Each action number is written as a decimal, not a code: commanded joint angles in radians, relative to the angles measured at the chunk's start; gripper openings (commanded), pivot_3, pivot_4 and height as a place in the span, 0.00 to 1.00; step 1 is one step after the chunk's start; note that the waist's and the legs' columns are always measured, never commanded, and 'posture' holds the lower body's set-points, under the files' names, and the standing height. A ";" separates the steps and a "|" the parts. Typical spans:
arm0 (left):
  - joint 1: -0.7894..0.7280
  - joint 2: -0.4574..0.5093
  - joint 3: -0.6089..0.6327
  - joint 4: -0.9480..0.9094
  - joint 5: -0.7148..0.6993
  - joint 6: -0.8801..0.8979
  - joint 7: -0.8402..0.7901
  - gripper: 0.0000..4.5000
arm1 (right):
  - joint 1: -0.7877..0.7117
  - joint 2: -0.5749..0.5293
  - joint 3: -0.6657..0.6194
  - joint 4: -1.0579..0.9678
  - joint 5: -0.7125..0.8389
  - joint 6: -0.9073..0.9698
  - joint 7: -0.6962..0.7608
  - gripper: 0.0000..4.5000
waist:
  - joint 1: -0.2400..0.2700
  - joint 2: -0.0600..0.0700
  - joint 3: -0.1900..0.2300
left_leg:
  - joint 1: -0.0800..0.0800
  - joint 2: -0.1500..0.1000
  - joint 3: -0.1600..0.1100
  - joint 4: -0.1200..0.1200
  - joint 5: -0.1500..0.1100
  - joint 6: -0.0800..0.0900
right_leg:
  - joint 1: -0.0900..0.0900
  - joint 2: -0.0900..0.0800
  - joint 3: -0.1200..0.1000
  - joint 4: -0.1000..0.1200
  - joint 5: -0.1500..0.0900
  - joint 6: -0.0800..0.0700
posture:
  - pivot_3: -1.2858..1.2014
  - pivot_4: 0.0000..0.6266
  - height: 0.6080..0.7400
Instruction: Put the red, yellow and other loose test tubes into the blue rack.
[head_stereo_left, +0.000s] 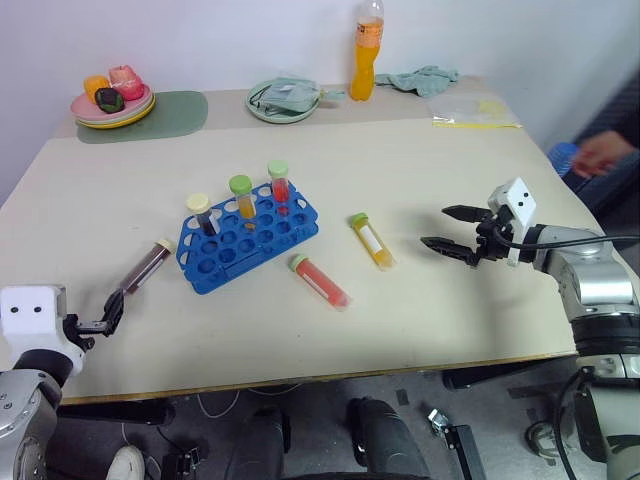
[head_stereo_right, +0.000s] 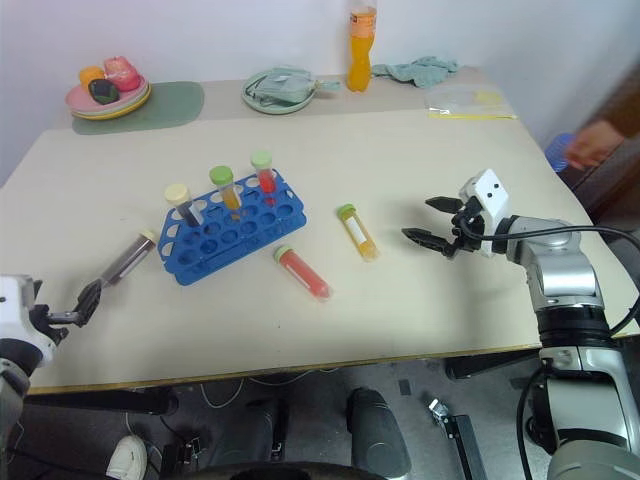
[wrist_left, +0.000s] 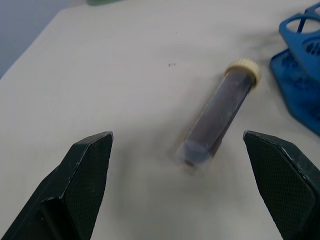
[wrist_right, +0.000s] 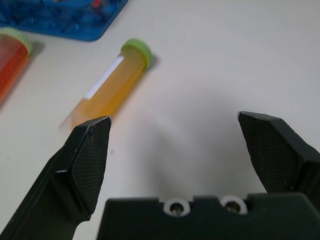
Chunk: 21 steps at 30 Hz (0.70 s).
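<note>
Left wrist view puts my left gripper (wrist_left: 177, 190) spread wide and empty, low over the surface (head_stereo_left: 420, 170), with the dark maroon tube (wrist_left: 218, 116) lying flat just ahead, its cream cap toward the blue rack (head_stereo_left: 247, 238). My right gripper (head_stereo_left: 450, 231) is spread just as wide, holding nothing, pointed at the yellow-orange tube (head_stereo_left: 372, 240), which lies near it but apart; the red tube (head_stereo_left: 320, 281) lies between that one and the rack's near corner. My worry is rolling: these tubes are round and smooth, so a finger that touches one side first could nudge the tube away, and the maroon one could skid against the rack's wall. A pinch far from the middle might let a tube tip as I lift it. Three capped tubes already stand in the rack's back holes, and I could knock them while lowering another in. Farther back sit an orange drink bottle (head_stereo_left: 367, 50), a green plate (head_stereo_left: 283, 100) with cloth on it, a plate of toy food (head_stereo_left: 112, 100) and a plastic bag (head_stereo_left: 472, 110), all well clear. A person's hand (head_stereo_left: 603, 152) shows beyond the surface's right edge. Nothing blocks either reach.
</note>
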 joint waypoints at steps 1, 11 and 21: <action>-0.002 0.014 0.001 -0.013 0.005 0.000 -0.005 0.96 | -0.001 -0.010 -0.032 -0.047 0.022 -0.003 -0.003 1.00 | 0.000 0.000 0.000 | 0.000 0.000 0.000 0.000 0.000 0.000 | 0.000 0.000 0.000 0.000 0.000 0.000 | 0.52 0.24 1.00; -0.008 0.007 -0.028 -0.008 0.011 -0.014 -0.018 0.96 | 0.013 -0.007 -0.021 -0.127 0.045 0.075 -0.024 1.00 | -0.001 0.000 0.000 | 0.000 0.000 0.000 0.000 0.000 0.000 | 0.000 0.000 0.000 0.000 0.000 0.000 | 0.52 0.24 1.00; 0.011 0.031 -0.125 -0.054 -0.020 -0.079 -0.154 0.96 | -0.059 -0.027 0.015 -0.471 0.221 0.540 -0.062 1.00 | -0.002 0.000 0.000 | 0.000 0.000 0.000 0.000 0.000 0.000 | 0.000 0.000 0.000 0.000 0.000 0.000 | 0.52 0.24 1.00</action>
